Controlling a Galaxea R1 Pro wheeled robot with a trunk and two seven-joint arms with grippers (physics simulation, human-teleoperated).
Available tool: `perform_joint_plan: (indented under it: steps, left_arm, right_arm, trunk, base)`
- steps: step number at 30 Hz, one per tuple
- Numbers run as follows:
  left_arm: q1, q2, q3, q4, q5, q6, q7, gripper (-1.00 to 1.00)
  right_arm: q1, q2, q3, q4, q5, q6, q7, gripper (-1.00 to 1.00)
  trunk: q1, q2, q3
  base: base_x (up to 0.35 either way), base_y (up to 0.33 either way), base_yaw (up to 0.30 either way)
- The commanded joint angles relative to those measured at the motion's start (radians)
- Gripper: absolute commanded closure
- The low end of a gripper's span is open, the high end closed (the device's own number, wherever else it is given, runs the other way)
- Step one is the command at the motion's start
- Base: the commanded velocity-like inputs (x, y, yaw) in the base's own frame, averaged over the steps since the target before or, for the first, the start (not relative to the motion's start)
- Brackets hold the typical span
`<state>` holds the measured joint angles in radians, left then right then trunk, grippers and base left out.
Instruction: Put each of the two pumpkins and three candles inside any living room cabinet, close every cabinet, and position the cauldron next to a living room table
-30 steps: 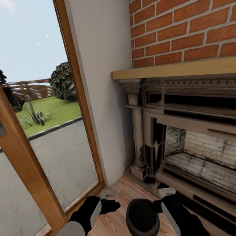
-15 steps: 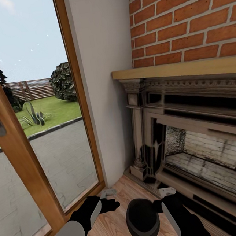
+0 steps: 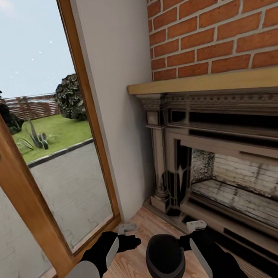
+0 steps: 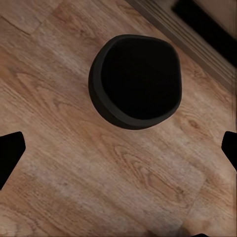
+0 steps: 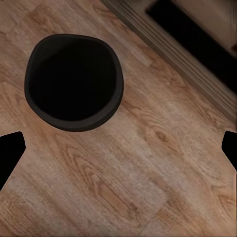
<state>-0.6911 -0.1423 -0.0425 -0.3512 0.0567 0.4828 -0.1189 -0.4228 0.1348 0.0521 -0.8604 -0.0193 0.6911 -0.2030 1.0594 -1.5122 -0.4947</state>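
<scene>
A: The robot is standing in a corner of the living room, on a light wood plank floor (image 3: pixel 129 270). A glass door (image 3: pixel 51 167) is on the left side, and a brick chimney (image 3: pixel 216 21) is rising over an ornate fireplace (image 3: pixel 228 154) on the right side.

B: And the cauldron?

A: The cauldron (image 3: pixel 166 258) is sitting on the floor just in front of the robot, between the two arms and near the fireplace base. Both wrist cameras are looking down into its black mouth (image 4: pixel 136 81).

B: Are the grippers holding it?

A: No. The left gripper (image 3: pixel 127 228) and the right gripper (image 3: pixel 196 225) are both hanging above the floor with their fingers spread apart, and nothing is between them. In the wrist views the dark fingertips (image 4: pixel 10 153) are sitting far out at the edges.

B: So how to do the step well?

A: I think one gripper should be coming down over the rim, with one finger inside the mouth and one outside, because the belly looks too wide to grip. The table is not visible here, so the cauldron needs carrying.
</scene>
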Motion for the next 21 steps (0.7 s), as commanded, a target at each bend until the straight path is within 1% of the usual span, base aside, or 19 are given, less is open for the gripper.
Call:
perform_joint_plan:
  steps: [1, 4, 8, 14, 21]
  left_arm:
    - [0.0, 0.001, -0.004, -0.002, 0.006, 0.005, 0.0, -1.0]
    - [0.0, 0.001, -0.003, -0.002, 0.005, 0.004, -0.003, -1.0]
    - [0.001, 0.001, -0.003, -0.001, 0.004, 0.004, -0.004, -1.0]
    - [0.001, 0.001, -0.003, -0.001, 0.003, 0.004, -0.005, -1.0]
    - [0.002, 0.001, -0.004, -0.001, 0.003, 0.003, -0.006, -1.0]
  right_arm:
    - [-0.001, 0.0, 0.003, -0.001, -0.002, 0.005, -0.006, -1.0]
    - [-0.001, 0.0, 0.004, -0.001, -0.002, 0.005, -0.005, -1.0]
    - [-0.001, 0.0, 0.004, -0.002, -0.002, 0.006, -0.005, -1.0]
    - [-0.001, 0.0, 0.005, -0.002, -0.002, 0.006, -0.006, -1.0]
    - [-0.001, 0.0, 0.005, -0.001, -0.002, 0.005, -0.005, -1.0]
  trunk:
    - [0.0, -0.001, 0.0]
    - [0.0, -0.001, 0.001]
    - [0.0, -0.001, 0.002]
    - [0.0, -0.001, 0.002]
    - [0.0, -0.001, 0.002]
  base:
    - [0.0, 0.0, -0.216]
    - [-0.005, 0.0, -0.183]
    - [-0.098, -0.067, -0.079]
    - [-0.13, -0.108, -0.027]
    - [-0.036, -0.031, -0.006]
